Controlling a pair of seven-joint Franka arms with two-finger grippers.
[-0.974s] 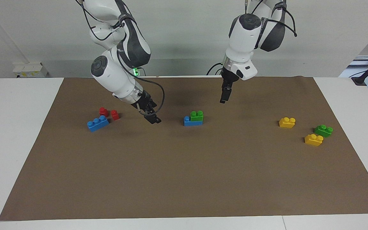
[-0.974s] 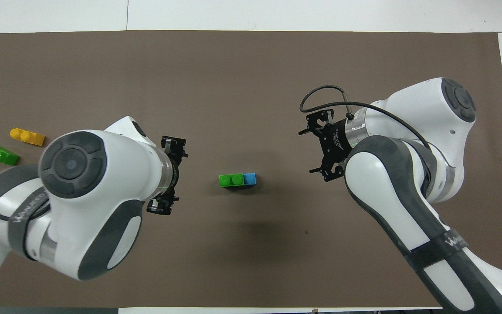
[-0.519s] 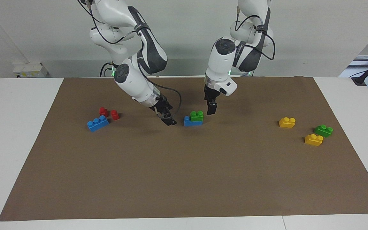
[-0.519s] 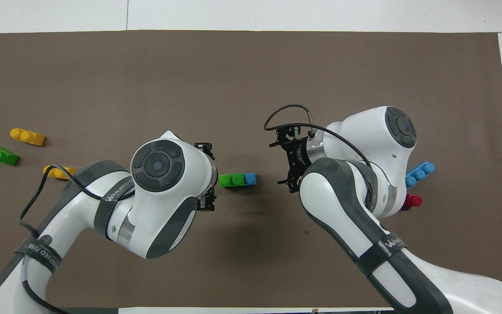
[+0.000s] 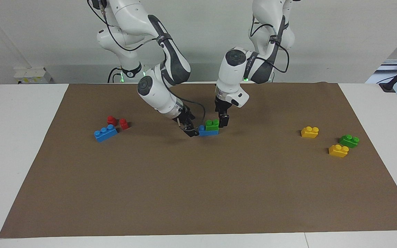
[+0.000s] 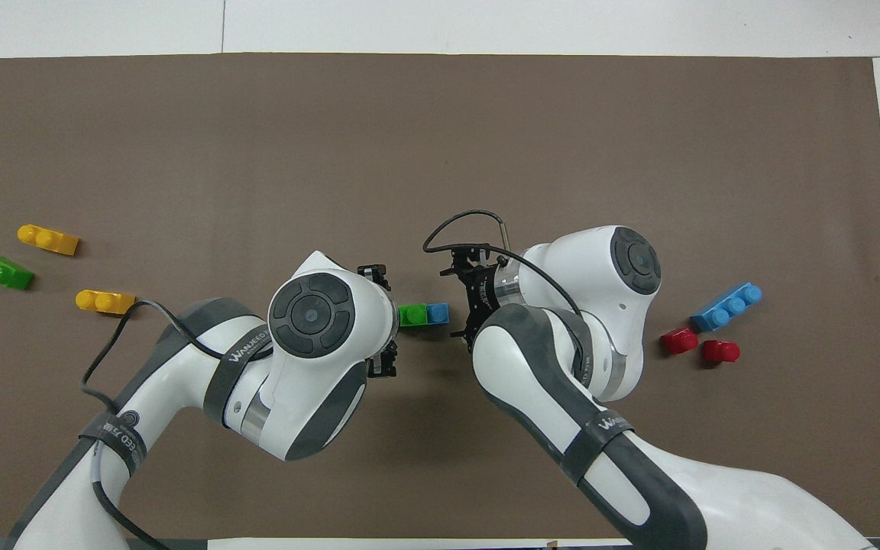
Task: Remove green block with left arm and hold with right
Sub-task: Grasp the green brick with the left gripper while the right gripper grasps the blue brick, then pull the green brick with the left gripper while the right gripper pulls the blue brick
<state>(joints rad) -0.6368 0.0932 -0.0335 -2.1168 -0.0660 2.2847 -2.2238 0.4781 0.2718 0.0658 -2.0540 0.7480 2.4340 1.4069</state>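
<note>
The green block (image 5: pixel 212 124) sits on a blue brick (image 5: pixel 202 131) in the middle of the brown mat, covering all but one of its studs; in the overhead view the green block (image 6: pixel 412 315) is partly under the left wrist. My left gripper (image 5: pixel 222 121) is still above the green block's height, near the end toward the left arm, fingers open. My right gripper (image 5: pixel 192 132) is open and above the mat, its tip near the blue brick's bare end (image 6: pixel 438 313).
A second green block (image 5: pixel 349 140) and two yellow bricks (image 5: pixel 309 132) (image 5: pixel 338 151) lie toward the left arm's end. A loose blue brick (image 5: pixel 105 133) and two red bricks (image 5: pixel 111 120) (image 5: pixel 124 124) lie toward the right arm's end.
Both arms have swung in and down toward the middle stack. The left gripper has come down toward the green block; the right gripper is nearing the blue brick's bare end. No brick has moved.
</note>
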